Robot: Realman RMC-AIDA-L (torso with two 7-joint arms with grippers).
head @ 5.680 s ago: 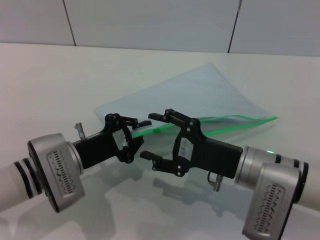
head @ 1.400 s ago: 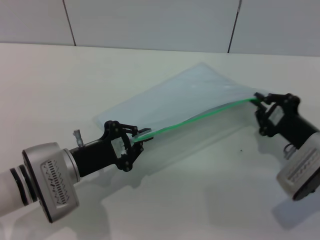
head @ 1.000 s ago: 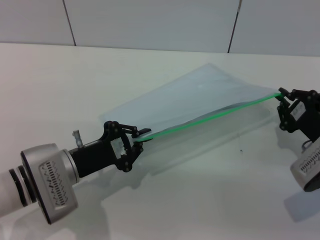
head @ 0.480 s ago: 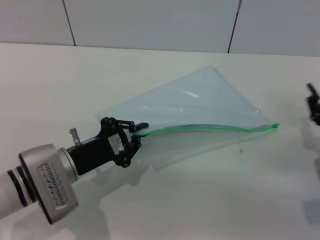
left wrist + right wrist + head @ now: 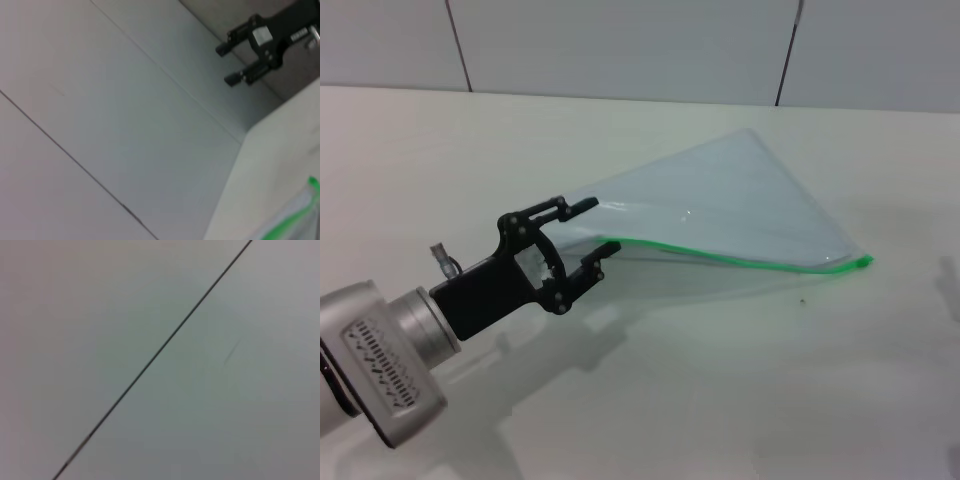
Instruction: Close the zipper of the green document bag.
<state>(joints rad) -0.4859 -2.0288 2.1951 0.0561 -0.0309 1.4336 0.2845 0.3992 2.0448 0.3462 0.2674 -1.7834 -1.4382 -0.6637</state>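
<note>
The green document bag (image 5: 730,205) lies on the white table with its left end raised, a translucent pale blue pouch. Its zipper (image 5: 740,257) runs as a bright green strip along the near edge, with the small slider (image 5: 865,262) at the right end. My left gripper (image 5: 597,226) is open at the bag's left corner, one finger above that end of the strip and one below it. The left wrist view catches the slider (image 5: 312,182) and my right gripper (image 5: 225,65), far off, open and holding nothing. The head view does not show the right gripper.
The white table (image 5: 720,400) stretches around the bag. A tiled wall (image 5: 620,45) stands behind it. The right wrist view shows only a pale surface with one dark seam (image 5: 150,360).
My left gripper has opened, let go of the bag's left end and risen a little. The bag has not yet settled. My right arm has left the head view.
</note>
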